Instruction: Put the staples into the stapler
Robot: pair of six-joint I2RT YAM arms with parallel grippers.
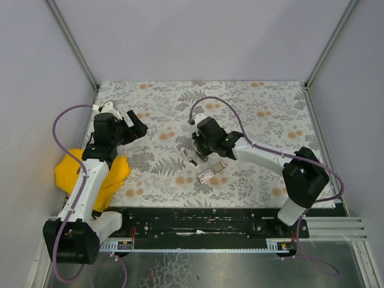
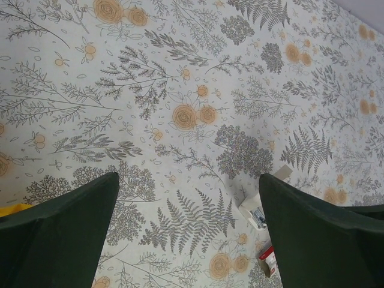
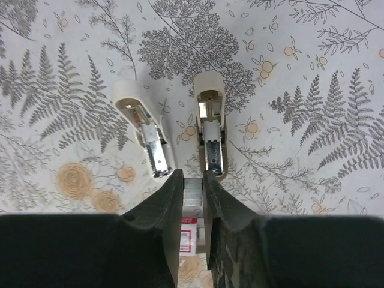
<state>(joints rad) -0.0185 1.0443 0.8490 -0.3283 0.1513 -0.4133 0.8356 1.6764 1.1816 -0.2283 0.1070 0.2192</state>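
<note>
Two staplers lie open on the floral cloth, side by side with the metal channels facing up (image 1: 189, 157). My right gripper (image 3: 192, 175) is just in front of them, shut on a grey metal strip of staples (image 3: 192, 193) clamped between the fingertips. Directly under the fingers lies the pink-and-white staple carton (image 3: 188, 239), which the top view shows as (image 1: 210, 174). My left gripper (image 1: 137, 128) hangs open over the left of the table, nothing between its fingers (image 2: 66, 228). Stapler (image 2: 255, 210) and carton (image 2: 268, 259) peek out beside its right finger.
A crumpled yellow cloth (image 1: 96, 171) lies at the table's left edge beside the left arm. Grey walls close in the table at the back and both sides. The black rail (image 1: 198, 219) with the arm bases runs along the near edge.
</note>
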